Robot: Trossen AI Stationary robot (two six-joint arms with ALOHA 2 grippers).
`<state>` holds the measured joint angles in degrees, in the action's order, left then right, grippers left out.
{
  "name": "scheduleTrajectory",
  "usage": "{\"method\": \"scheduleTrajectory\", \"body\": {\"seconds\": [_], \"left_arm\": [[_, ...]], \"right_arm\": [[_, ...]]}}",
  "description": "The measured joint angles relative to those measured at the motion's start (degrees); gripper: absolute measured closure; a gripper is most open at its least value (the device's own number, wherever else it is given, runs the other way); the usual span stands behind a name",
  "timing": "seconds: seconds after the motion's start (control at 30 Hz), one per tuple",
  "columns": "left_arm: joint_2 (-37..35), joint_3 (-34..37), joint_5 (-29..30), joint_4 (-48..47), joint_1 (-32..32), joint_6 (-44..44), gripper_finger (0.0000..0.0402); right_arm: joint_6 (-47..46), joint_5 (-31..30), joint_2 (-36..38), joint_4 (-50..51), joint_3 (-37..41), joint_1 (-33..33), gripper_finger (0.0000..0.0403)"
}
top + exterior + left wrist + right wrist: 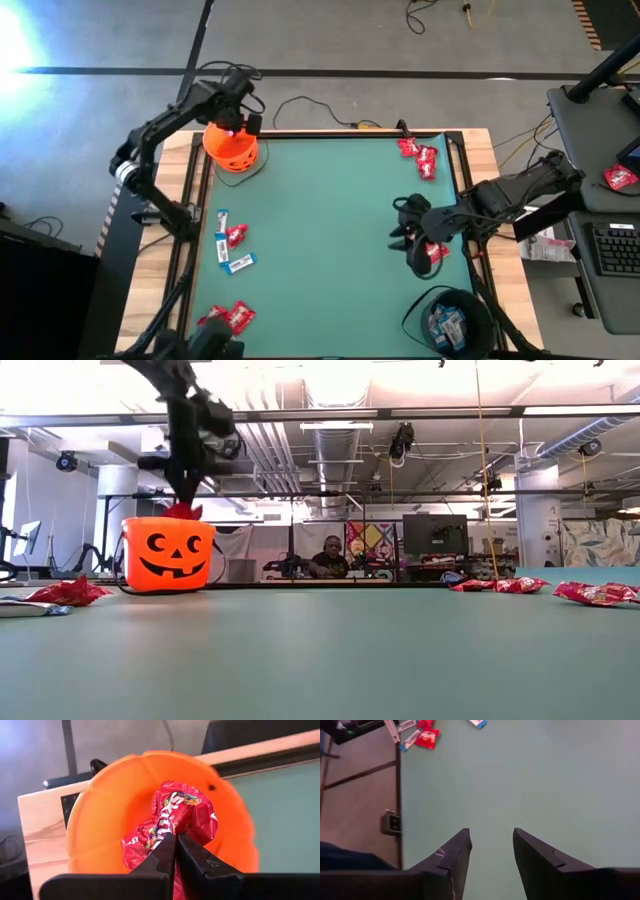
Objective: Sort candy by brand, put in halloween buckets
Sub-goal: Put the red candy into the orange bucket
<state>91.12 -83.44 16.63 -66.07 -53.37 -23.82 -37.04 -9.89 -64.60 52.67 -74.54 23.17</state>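
Observation:
The orange jack-o'-lantern bucket (233,150) (168,555) stands at the table's far left corner. My left gripper (232,130) (175,836) hangs over its mouth, shut on a red candy packet (182,812). My right gripper (408,236) (491,835) hovers open over bare mat near the right side. The black bucket (455,320) sits at the near right corner with blue-and-white bars (447,322) inside. Loose red packets and blue-and-white bars (232,245) lie on the mat's left side. More red packets (418,158) lie at the far right. My left gripper pinches the red packet's crumpled wrapper (167,827) between its two shut fingers, coming from above and pointing down. The packet hangs in the orange bucket's mouth (100,820), and its top shows just above the rim (182,512). Whether it touches the bucket floor cannot be told.
A red packet (435,253) lies under my right arm, and others (230,318) lie at the near left edge. A cable (310,105) runs behind the far edge. A side desk with a keyboard (615,250) stands right of the table. A person (330,557) sits far behind.

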Motion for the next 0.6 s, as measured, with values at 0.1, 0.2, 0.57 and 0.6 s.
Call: {"method": "scheduleTrajectory", "body": {"seconds": [0.1, 0.2, 0.57, 0.6], "left_arm": [[3.68, 0.00, -1.18, -0.59, -1.85, 0.84, 0.0401], [7.14, 0.00, -2.80, -0.48, -3.37, 1.34, 0.0401], [13.12, 0.00, -3.31, 1.13, -5.11, 2.74, 0.0401], [13.46, 0.00, -3.29, 1.14, -5.24, 2.72, 0.0401]], "right_arm": [[-3.16, -1.60, 0.03, 0.43, -0.82, 2.24, 0.0272], [-5.85, -3.45, 0.04, 2.11, -2.10, 3.40, 0.0270], [-12.48, -3.61, 0.37, 5.63, -3.07, 3.59, 0.0228], [-12.54, -3.60, 0.35, 5.67, -3.07, 3.65, 0.0224]]}}
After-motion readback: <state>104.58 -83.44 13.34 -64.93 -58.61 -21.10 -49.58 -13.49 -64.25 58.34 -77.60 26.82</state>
